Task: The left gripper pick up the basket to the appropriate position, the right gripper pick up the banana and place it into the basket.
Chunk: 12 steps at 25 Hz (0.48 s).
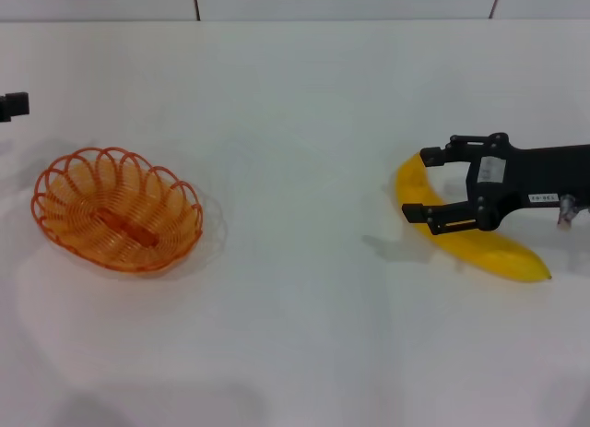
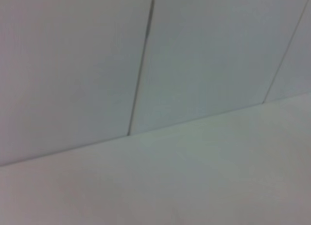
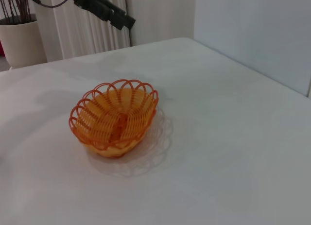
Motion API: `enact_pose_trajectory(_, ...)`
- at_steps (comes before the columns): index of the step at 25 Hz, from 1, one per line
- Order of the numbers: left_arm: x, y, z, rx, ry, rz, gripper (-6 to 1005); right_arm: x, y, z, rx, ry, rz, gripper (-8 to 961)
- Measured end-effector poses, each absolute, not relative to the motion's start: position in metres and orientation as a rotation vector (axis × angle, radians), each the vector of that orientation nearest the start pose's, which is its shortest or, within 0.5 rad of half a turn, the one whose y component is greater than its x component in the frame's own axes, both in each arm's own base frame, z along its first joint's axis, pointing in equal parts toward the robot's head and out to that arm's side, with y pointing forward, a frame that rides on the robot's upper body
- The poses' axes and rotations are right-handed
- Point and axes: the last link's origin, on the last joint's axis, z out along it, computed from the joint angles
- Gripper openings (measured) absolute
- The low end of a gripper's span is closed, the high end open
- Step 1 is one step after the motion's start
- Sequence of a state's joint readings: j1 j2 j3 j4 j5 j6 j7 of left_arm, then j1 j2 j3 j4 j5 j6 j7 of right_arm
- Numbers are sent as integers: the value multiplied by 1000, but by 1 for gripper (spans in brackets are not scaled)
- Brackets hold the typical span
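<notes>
The orange wire basket (image 1: 118, 210) stands upright on the white table at the left, with nothing in it; it also shows in the right wrist view (image 3: 116, 119). The yellow banana (image 1: 489, 252) lies on the table at the right. My right gripper (image 1: 422, 183) is open, its two fingers above the banana's far end, low over the table. My left gripper (image 1: 14, 105) shows only as a black piece at the left edge, behind the basket and apart from it; in the right wrist view (image 3: 116, 16) it hangs above the table beyond the basket.
The white wall panels (image 1: 277, 3) rise at the table's far edge. A white pot with twigs (image 3: 22, 40) and curtains stand beyond the table's left side. The left wrist view shows only table and wall.
</notes>
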<state>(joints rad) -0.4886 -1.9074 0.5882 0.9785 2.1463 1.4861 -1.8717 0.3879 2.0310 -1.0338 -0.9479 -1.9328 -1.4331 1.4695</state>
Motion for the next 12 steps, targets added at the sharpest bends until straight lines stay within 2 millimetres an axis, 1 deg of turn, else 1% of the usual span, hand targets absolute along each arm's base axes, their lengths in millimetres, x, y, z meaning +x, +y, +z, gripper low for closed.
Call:
enact_pose_trajectory(7,-306,364,137,-2344,-983,-291,757,266,330,17,-2770,431,358,879)
enact_pose_trajectory(12,-306,366,126,-2371,-1001,-222,758,265,331,13,-2785,439,353,878)
